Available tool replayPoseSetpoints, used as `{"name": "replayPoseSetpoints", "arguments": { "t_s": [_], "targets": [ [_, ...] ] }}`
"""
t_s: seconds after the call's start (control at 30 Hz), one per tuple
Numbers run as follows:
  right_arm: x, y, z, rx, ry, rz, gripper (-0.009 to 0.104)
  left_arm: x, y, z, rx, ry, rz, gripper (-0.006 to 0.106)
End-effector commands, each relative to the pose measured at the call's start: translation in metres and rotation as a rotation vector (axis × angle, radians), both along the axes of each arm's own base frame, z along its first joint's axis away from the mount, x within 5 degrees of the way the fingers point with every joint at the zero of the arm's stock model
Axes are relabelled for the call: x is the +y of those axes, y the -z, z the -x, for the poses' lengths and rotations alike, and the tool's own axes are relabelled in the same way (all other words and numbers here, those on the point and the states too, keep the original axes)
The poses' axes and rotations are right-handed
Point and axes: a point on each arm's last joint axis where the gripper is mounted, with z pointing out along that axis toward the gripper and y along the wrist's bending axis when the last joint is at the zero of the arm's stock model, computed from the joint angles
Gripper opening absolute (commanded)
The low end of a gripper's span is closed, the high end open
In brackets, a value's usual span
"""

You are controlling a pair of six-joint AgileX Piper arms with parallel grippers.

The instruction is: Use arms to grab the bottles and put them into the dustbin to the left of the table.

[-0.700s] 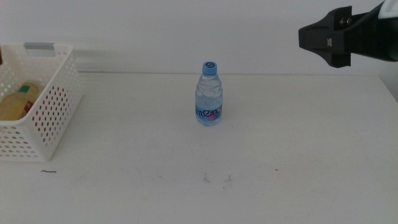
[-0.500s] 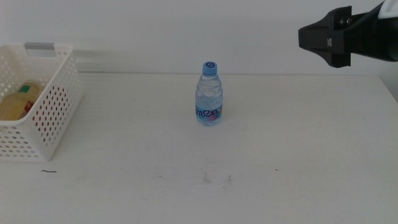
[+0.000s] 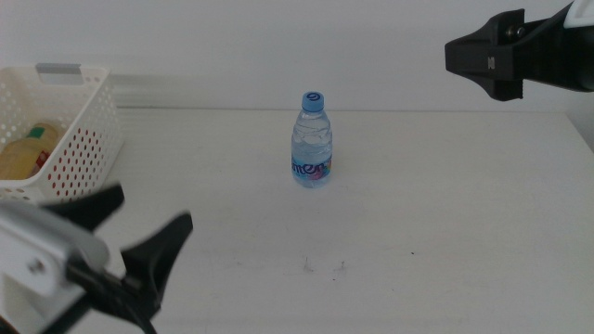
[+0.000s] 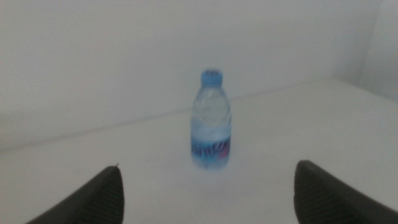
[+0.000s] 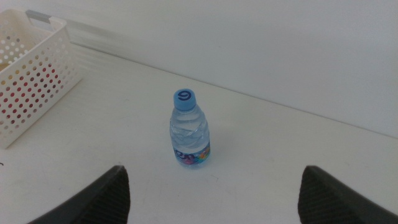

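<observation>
A clear water bottle (image 3: 313, 141) with a blue cap stands upright near the middle of the white counter (image 3: 445, 204), apart from everything else. At the far left sits the white perforated dustbin (image 3: 79, 153) — a yellow bottle (image 3: 26, 150) lies inside it. The left gripper (image 3: 130, 237) fills the near left corner, its two dark jaws spread wide and aimed toward the water bottle. The right gripper (image 3: 478, 57) hangs high at the far right — above the counter.

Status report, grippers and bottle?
Left gripper open, low front-left. Right gripper open, high right. Water bottle upright mid-table, untouched. Nothing in the way.
</observation>
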Motion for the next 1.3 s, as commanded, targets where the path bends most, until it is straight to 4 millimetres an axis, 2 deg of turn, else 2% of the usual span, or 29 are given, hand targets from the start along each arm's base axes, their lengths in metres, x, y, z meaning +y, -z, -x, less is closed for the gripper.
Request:
{"name": "replayPoseSetpoints", "arguments": {
  "t_s": [0.0,0.1,0.17,0.33,0.53,0.7,0.8,1.0,1.27],
  "targets": [
    [0.0,-0.003,0.001,-0.023,-0.005,-0.002,0.09,0.001,0.014,0.0,-0.029,-0.017,0.065,0.094],
    [0.0,-0.003,0.001,-0.024,-0.004,-0.001,0.09,-0.002,0.03,-0.005,0.04,-0.012,0.011,0.094],
    [0.0,-0.003,0.001,-0.023,-0.005,-0.002,0.09,-0.007,0.034,-0.011,0.015,-0.001,-0.006,0.094],
    [0.0,-0.003,0.001,-0.023,-0.005,-0.002,0.09,-0.024,0.053,-0.038,0.017,0.002,0.013,0.094],
    [0.0,-0.003,0.001,-0.023,-0.005,-0.002,0.09,-0.055,0.073,-0.088,-0.037,0.011,0.07,0.094],
    [0.0,-0.003,0.001,-0.023,-0.005,-0.002,0.09,-0.086,0.091,-0.139,-0.02,0.018,0.076,0.094],
    [0.0,-0.003,0.001,-0.023,-0.005,-0.002,0.09,-0.101,0.1,-0.161,0.011,0.037,0.049,0.094],
    [0.0,-0.003,0.001,-0.023,-0.005,-0.002,0.09,-0.123,0.115,-0.198,0.06,0.037,0.017,0.094],
    [0.0,-0.003,0.001,-0.023,-0.005,-0.002,0.09,-0.144,0.136,-0.235,0.091,0.021,0.004,0.094]
  ]
}}
